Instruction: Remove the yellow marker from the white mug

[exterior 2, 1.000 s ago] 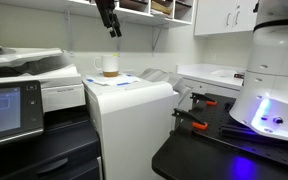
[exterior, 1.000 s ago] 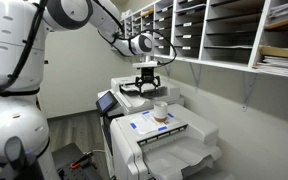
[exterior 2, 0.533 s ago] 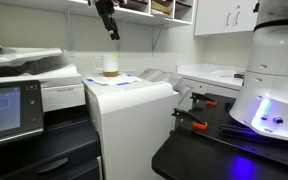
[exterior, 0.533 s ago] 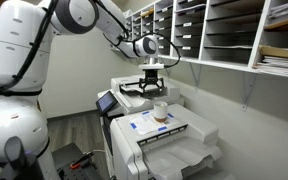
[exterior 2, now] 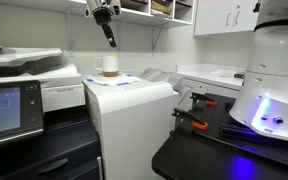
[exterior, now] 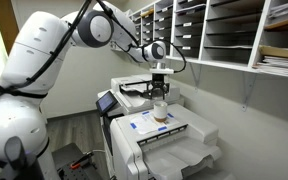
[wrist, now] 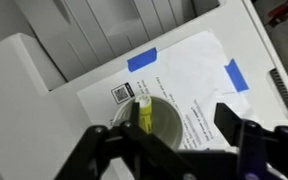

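The white mug (wrist: 168,113) stands on a taped sheet on top of the big white printer. The yellow marker (wrist: 142,111) stands inside it and leans against the rim. In the wrist view my gripper (wrist: 169,140) is open, with its dark fingers spread on either side above the mug. In both exterior views the gripper (exterior: 161,90) (exterior 2: 110,40) hangs just above the mug (exterior: 161,111) (exterior 2: 109,66) without touching it. The marker is too small to make out in the exterior views.
The printer (exterior: 169,140) has a paper sheet with blue tape corners (wrist: 189,75) on its lid. A second copier (exterior 2: 24,75) stands behind it. Wall shelves with paper trays (exterior: 219,30) run close above the gripper.
The arm has swung sideways and lowered. The gripper now hangs straight over the mug, closer to it than before. The mug and marker have not moved.
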`<action>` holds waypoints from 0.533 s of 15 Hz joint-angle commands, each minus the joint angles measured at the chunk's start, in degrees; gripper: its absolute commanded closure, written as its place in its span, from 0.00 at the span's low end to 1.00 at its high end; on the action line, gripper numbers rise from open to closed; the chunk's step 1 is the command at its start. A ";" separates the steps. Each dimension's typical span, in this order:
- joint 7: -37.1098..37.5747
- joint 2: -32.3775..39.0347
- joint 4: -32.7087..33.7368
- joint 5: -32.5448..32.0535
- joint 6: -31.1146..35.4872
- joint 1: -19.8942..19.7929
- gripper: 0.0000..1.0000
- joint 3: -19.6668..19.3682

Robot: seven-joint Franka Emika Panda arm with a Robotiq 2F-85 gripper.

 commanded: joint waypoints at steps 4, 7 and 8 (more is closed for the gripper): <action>-2.87 8.46 11.77 -0.07 -5.86 -0.73 0.29 1.56; -2.92 11.03 15.63 0.26 -7.92 -0.89 0.36 1.64; -2.82 11.85 16.77 0.19 -8.74 -0.85 0.40 1.61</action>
